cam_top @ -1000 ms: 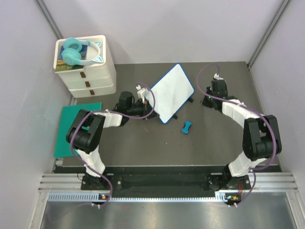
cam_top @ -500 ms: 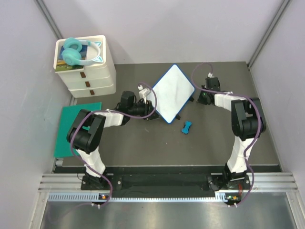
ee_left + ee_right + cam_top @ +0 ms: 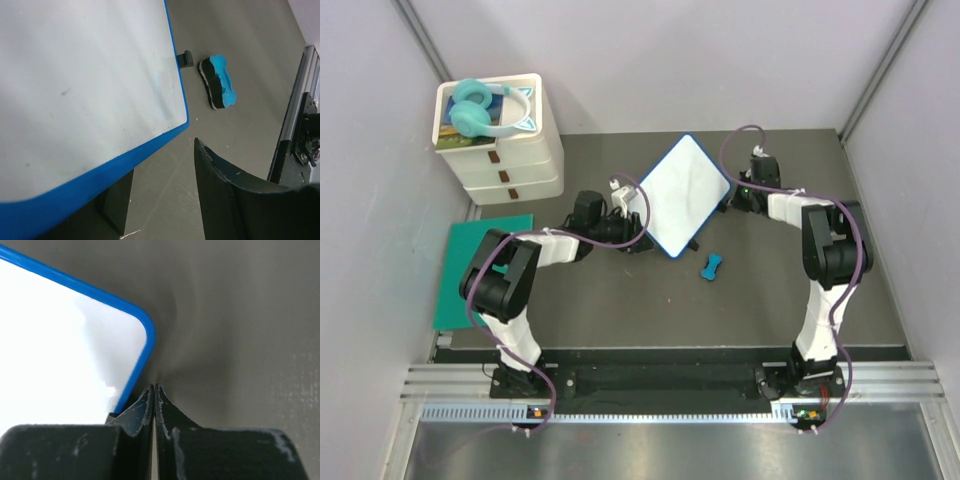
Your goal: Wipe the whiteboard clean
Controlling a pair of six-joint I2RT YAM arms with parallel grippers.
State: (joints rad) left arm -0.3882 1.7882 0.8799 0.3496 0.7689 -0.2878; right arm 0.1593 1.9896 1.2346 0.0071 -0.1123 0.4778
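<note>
On the dark tabletop [image 3: 620,300] between pale walls [image 3: 670,60], whiteboard [image 3: 682,195] nearly blank — left gripper [image 3: 635,233] agape, right gripper [image 3: 154,390] closed

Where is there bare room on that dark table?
Bare: the strip between the small blue-and-black eraser and the arm bases, and the back between the white drawer unit and the blue-rimmed whiteboard. Crowded around the whiteboard, flanked by left gripper and right gripper.
</note>
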